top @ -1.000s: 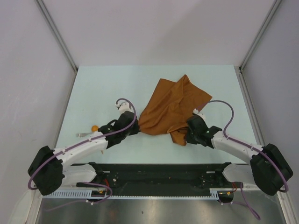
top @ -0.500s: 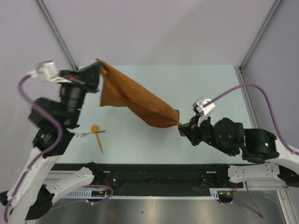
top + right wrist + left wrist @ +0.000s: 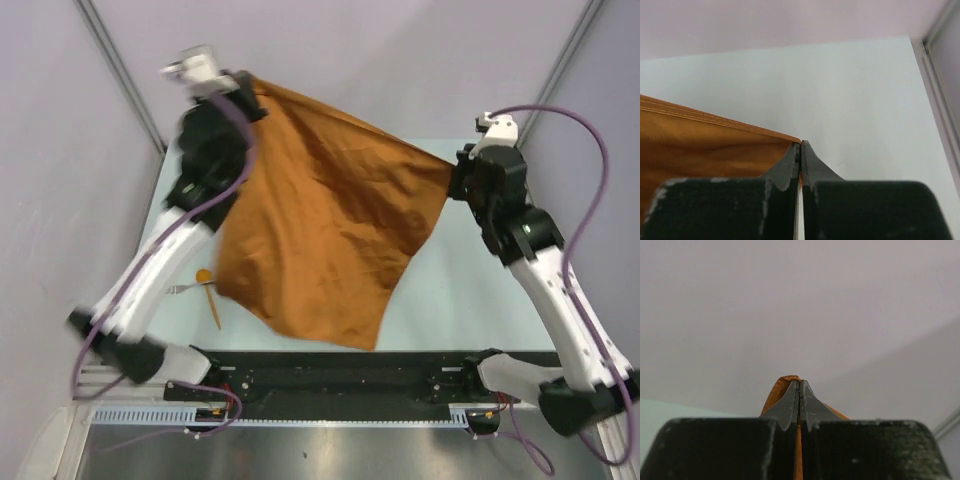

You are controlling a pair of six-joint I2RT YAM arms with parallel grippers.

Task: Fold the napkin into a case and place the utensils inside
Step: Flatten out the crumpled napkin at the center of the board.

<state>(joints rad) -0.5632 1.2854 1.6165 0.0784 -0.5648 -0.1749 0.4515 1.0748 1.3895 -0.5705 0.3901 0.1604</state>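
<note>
Up it comes: the napkin (image 3: pixel 320 230) is off the bench (image 3: pixel 470 290) now, hanging spread between left jaws and right jaws, each clenched on a top corner, so I can lay it flat for folding, utensils (image 3: pixel 204 276) waiting below.

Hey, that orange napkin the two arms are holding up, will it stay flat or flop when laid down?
Probably floppy: the napkin sags into a hanging point between the left gripper and right gripper. Likely light, since thin corner pinches by shut jaws carry it. It may fold over itself on landing; its surface shows ripples.
</note>
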